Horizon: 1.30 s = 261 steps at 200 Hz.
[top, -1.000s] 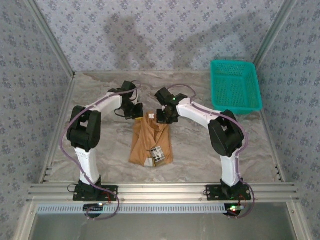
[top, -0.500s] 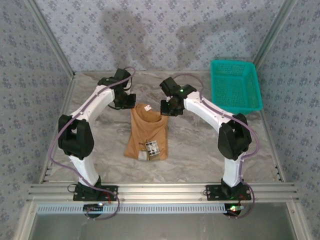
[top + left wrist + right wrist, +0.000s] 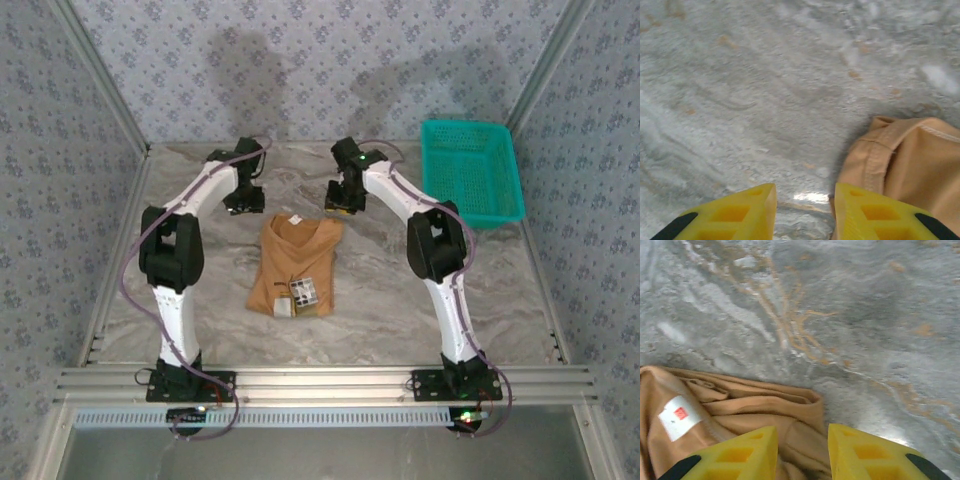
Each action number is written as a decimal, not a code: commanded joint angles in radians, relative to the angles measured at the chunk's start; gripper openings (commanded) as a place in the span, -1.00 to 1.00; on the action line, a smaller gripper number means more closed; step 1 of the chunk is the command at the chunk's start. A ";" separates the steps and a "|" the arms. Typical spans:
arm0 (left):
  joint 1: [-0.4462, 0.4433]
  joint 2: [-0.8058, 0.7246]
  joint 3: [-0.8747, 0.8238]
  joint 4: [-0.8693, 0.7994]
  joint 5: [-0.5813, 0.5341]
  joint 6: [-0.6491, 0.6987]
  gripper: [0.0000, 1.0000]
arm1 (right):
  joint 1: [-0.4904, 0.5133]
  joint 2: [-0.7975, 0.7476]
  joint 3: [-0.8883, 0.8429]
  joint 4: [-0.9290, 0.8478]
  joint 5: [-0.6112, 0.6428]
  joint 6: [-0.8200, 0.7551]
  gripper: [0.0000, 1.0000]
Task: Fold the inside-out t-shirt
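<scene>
The inside-out t-shirt (image 3: 295, 265), orange-tan, lies folded in a narrow rectangle on the marble table, with a small white label (image 3: 296, 221) at its far edge and more tags near its front. My left gripper (image 3: 247, 203) hovers open just beyond the shirt's far left corner. In the left wrist view its yellow fingers (image 3: 735, 215) stand apart over bare table, with the t-shirt (image 3: 910, 160) corner beside the right one. My right gripper (image 3: 340, 207) is open beyond the far right corner. In the right wrist view the t-shirt (image 3: 765, 405) lies under the parted gripper (image 3: 802, 452), its label (image 3: 679, 415) to the left.
A teal mesh basket (image 3: 470, 170) stands at the back right of the table (image 3: 200, 300). Patterned walls and metal posts close in the back and sides. A metal rail (image 3: 320, 380) runs along the near edge by the arm bases.
Both grippers carried the shirt's far edge away from the bases, then opened and let it go. The shirt now lies flat and both grippers sit just beyond it.
</scene>
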 commanded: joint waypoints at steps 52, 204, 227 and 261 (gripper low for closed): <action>-0.002 -0.506 -0.672 0.187 0.471 -0.126 -0.63 | 0.177 -0.451 -0.650 0.188 -0.089 0.010 -0.37; -0.106 -0.448 -0.912 0.294 0.286 -0.162 -0.39 | 0.336 -0.409 -0.832 0.262 -0.010 0.122 -0.31; -0.108 -0.442 -0.926 0.311 0.281 -0.181 -0.76 | 0.330 -0.409 -0.847 0.263 -0.001 0.118 -0.71; -0.101 -0.532 -0.953 0.245 0.235 -0.202 -1.00 | 0.304 -0.467 -0.879 0.220 0.037 0.100 -1.00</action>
